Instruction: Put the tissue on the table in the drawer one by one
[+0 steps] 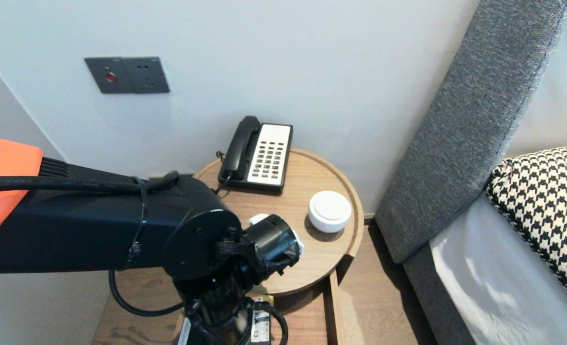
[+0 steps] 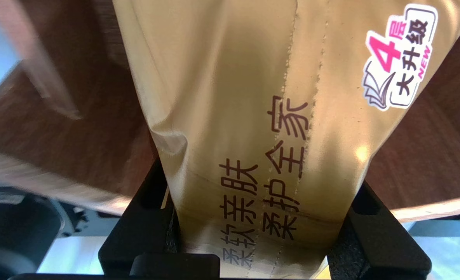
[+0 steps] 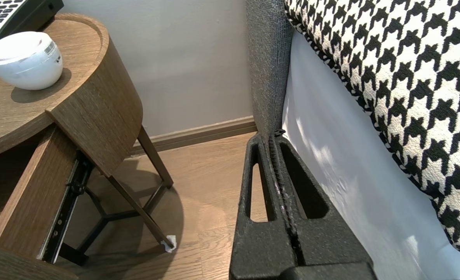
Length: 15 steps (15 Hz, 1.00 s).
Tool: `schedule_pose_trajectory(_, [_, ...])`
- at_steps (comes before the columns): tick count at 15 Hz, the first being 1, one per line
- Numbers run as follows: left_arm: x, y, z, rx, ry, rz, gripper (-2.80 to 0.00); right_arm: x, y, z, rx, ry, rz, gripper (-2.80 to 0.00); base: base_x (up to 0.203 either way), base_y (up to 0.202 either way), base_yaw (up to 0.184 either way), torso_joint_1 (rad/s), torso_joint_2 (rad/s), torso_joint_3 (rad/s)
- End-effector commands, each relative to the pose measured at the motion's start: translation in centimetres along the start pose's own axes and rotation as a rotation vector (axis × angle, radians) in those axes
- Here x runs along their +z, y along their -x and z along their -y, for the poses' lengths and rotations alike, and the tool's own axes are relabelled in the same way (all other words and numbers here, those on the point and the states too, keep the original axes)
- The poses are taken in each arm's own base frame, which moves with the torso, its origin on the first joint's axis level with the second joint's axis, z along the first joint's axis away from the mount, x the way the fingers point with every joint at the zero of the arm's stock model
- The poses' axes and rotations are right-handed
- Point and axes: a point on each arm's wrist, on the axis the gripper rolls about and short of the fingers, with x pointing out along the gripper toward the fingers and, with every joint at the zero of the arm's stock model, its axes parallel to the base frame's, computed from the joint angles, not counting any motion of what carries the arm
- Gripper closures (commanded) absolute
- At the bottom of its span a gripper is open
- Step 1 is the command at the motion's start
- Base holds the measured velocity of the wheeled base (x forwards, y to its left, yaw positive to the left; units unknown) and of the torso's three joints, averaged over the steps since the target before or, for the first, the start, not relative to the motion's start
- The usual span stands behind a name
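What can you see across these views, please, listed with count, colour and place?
telephone: one, black and white, back of the bedside table
round lidded container: one, white, right side of the table
bedside table: one, brown wood, against the wall
drawer: one, brown wood, pulled out under the table
wall panel: one, dark grey, on the wall up left
headboard: one, grey fabric, right of the table
pillow: one, black-and-white houndstooth, on the bed
tissue pack: one, tan, in the left gripper
left gripper: one, black, clamped on the tissue pack near the drawer
right gripper: one, black, shut, low beside the bed
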Motion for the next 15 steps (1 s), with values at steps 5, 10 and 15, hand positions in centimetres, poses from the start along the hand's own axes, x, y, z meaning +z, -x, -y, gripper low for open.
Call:
schedule_pose_trajectory(5, [0.2,-1.6,0.1,-0.004,-0.014,0.05,0.0,-0.7,-0.2,0.0,-0.001,0.0,-0.027,0.0,0.0,0.0,0.0,0.0,0.0,0.0])
schedule_pose_trajectory(10, [-0.2,-2.5,-0.6,-0.023,-0.053,0.074,0.0,-0.7,-0.2,0.0,-0.001,0.0,-0.027,0.0,0.0,0.0,0.0,0.0,0.0,0.0])
schedule_pose_trajectory(15, [-0.8,-2.5,-1.3,-0.022,-0.052,0.071,0.0,-0.7,-0.2,0.0,-0.001,0.0,-0.027,0.0,0.0,0.0,0.0,0.0,0.0,0.0])
